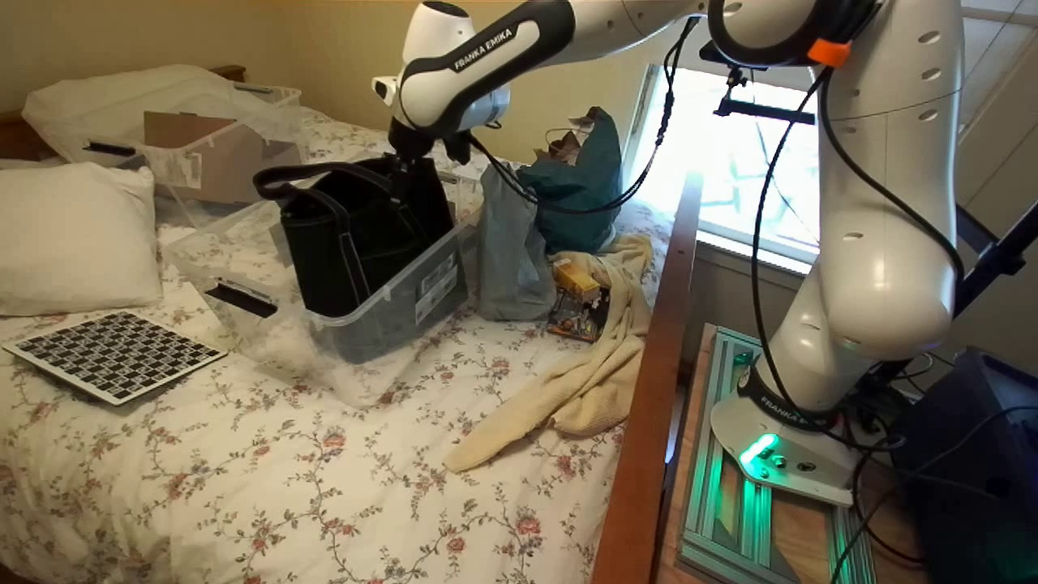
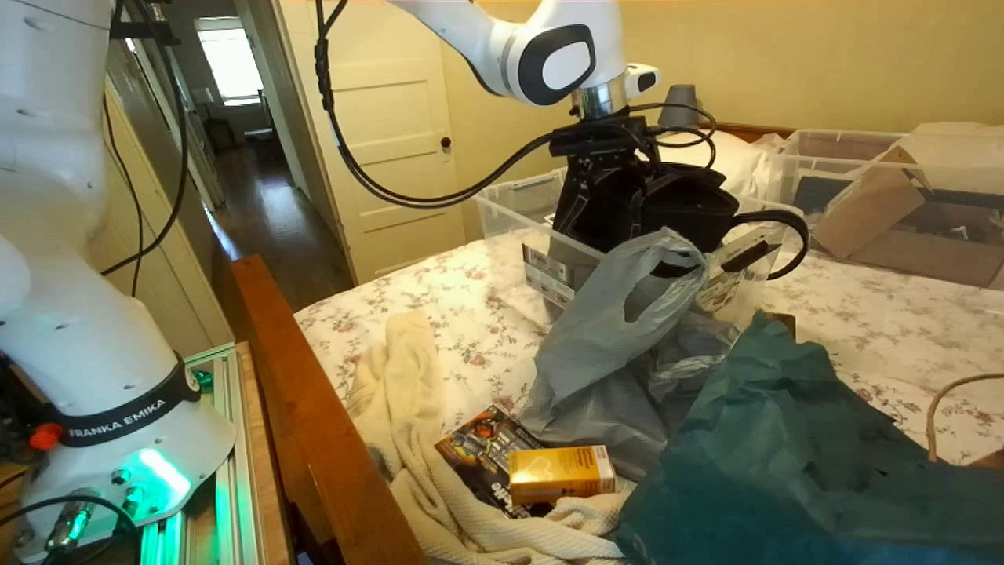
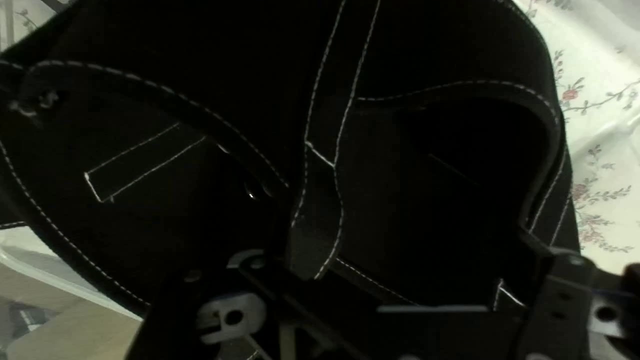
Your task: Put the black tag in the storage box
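Observation:
The black tag shows in every view; it is the big black bag. The storage box (image 1: 389,294), clear bluish plastic, stands on the bed and also shows in an exterior view (image 2: 502,224). The big black fabric bag (image 1: 328,259) with white stitching stands in it, its top and handle above the rim. My gripper (image 1: 426,169) is at the bag's open top. In the wrist view its fingers (image 3: 410,280) are wide apart over the bag's mouth (image 3: 425,200). A bag strap passes behind one finger; its fingertips are hard to make out.
A grey plastic bag (image 2: 588,369) and a teal bag (image 2: 776,455) stand close beside the box. A yellow carton (image 2: 561,471) lies on a cream blanket (image 1: 568,389). Another clear bin (image 1: 186,166) holds cardboard. A checkered board (image 1: 117,355), pillow (image 1: 77,239) and wooden rail (image 1: 657,389) are around.

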You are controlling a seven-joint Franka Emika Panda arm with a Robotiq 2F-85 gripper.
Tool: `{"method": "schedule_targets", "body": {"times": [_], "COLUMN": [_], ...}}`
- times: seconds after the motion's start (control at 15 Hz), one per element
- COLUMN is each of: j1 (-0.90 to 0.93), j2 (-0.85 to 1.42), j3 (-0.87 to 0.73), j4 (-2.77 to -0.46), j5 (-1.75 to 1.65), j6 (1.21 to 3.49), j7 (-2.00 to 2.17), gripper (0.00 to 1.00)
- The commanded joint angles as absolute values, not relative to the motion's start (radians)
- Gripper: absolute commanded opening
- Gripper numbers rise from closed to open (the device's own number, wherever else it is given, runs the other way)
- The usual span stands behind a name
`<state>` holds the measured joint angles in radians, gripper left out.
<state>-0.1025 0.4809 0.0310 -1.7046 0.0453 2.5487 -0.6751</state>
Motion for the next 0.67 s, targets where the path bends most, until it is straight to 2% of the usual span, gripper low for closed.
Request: {"method": "schedule_targets", "body": {"times": [0.0,0.33,0.6], "j1": [-0.081,-0.037,-0.049], "j2": [0.44,0.348,0.261], "j3": [0.0,-0.049,-0.022], "j4": [-1.71,-1.754,-1.823], "j5": [-0.03,-0.167,-0.165], "j6": [2.499,2.384,2.352], "j7": [-0.534,-0.323,-0.349], "gripper": [1.0,1.0,1.0]}}
